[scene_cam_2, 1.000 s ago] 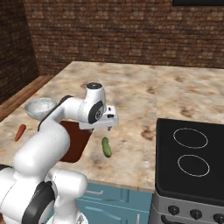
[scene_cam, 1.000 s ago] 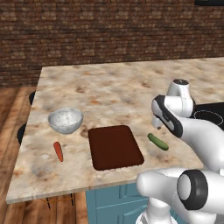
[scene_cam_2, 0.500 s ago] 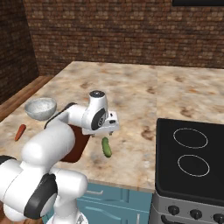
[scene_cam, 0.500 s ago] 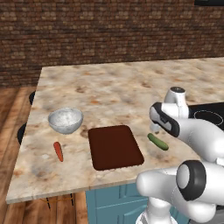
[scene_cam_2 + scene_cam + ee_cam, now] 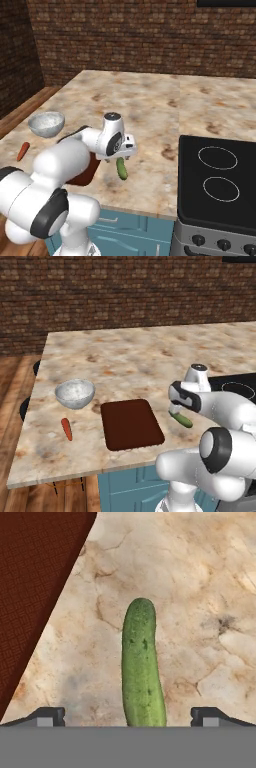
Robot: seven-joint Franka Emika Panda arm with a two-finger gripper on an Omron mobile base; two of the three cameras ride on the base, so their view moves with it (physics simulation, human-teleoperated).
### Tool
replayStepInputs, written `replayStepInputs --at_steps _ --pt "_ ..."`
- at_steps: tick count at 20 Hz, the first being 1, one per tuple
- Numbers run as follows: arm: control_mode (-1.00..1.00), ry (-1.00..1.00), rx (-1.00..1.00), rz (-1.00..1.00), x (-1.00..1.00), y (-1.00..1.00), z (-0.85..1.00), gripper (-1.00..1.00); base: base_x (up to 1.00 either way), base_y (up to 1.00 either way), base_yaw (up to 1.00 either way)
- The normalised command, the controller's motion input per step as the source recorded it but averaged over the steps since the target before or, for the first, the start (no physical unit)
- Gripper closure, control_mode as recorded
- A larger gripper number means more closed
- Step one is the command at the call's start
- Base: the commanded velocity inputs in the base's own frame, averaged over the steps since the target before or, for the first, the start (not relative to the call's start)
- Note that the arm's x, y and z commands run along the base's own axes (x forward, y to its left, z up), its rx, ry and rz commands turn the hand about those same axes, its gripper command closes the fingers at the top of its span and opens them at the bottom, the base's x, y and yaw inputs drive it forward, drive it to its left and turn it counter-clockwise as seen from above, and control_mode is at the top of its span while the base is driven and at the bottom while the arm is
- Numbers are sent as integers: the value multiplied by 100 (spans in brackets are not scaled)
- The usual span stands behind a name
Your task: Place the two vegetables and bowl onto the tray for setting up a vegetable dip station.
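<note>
Gripper [image 5: 128, 717] has dropped, jaws wide astride cucumber [image 5: 141, 667], seemingly not touching

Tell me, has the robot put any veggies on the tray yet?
Not yet. The tray holds nothing. The open gripper is over the cucumber, a finger on each side, not gripping it. The carrot and bowl wait on the counter.

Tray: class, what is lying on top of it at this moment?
Nothing lies on the tray; its visible brown surface is bare. In the right base view the arm covers most of it, so that view cannot confirm this.
</note>
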Motion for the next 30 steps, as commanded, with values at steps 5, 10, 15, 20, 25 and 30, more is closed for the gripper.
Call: replayStepInputs --at_steps 5,10,15,20,25,30 --pt "-100 0 0 0 14 -1 -32 -100 0 0 0" --pt "-100 0 0 0 15 -9 -29 -100 0 0 0" --pt "-100 0 0 0 7 -13 -30 -100 0 0 0" --pt "-100 1 0 0 2 0 -35 -100 0 0 0" --pt "-100 0 0 0 0 0 -14 -100 0 0 0" --pt "-100 0 0 0 0 0 0 100 0 0 0"
